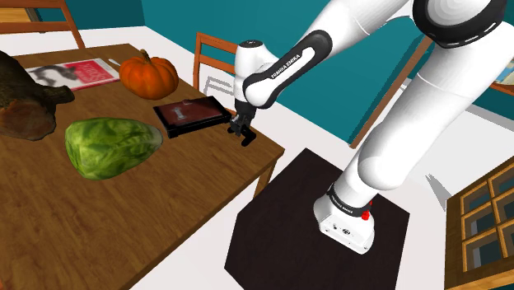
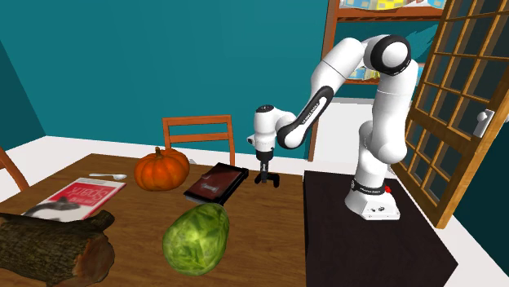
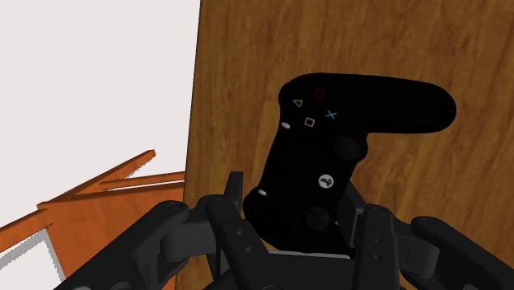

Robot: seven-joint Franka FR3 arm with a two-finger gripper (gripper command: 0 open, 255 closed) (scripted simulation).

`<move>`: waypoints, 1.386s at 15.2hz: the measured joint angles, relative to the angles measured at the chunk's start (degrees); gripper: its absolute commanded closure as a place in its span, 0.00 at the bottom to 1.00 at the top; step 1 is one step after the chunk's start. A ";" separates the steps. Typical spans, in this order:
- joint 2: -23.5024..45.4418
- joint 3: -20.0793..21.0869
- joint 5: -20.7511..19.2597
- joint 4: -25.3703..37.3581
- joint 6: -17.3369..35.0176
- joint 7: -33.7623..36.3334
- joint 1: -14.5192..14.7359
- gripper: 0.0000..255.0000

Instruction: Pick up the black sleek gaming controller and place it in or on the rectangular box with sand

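Observation:
A black gaming controller (image 3: 329, 132) with coloured button marks lies over the wooden table (image 3: 428, 222), close to the table's edge. One of its handles sits between my fingers, and my gripper (image 3: 292, 202) is shut on it. In the shoulder view the gripper (image 1: 241, 134) points down at the table's near corner, just right of a flat black rectangular box (image 1: 191, 114) with a reddish-brown inside. The second exterior view shows the gripper (image 2: 267, 179) to the right of that box (image 2: 216, 181), with a small gap between them.
On the table are an orange pumpkin (image 1: 148, 74), a green cabbage (image 1: 111, 145), a brown log (image 1: 25, 103), a magazine (image 1: 74, 74) and a spoon (image 2: 108, 176). A wooden chair (image 1: 216, 51) stands behind the box. The table edge (image 1: 272, 161) is right beside the gripper.

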 measured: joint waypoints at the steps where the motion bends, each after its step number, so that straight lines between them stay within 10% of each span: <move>1: 0.00 0.00 0.00 0.00 0.00 0.00 0.00 1.00; 21: -10.13 0.02 2.67 4.19 -14.15 -2.94 0.44 1.00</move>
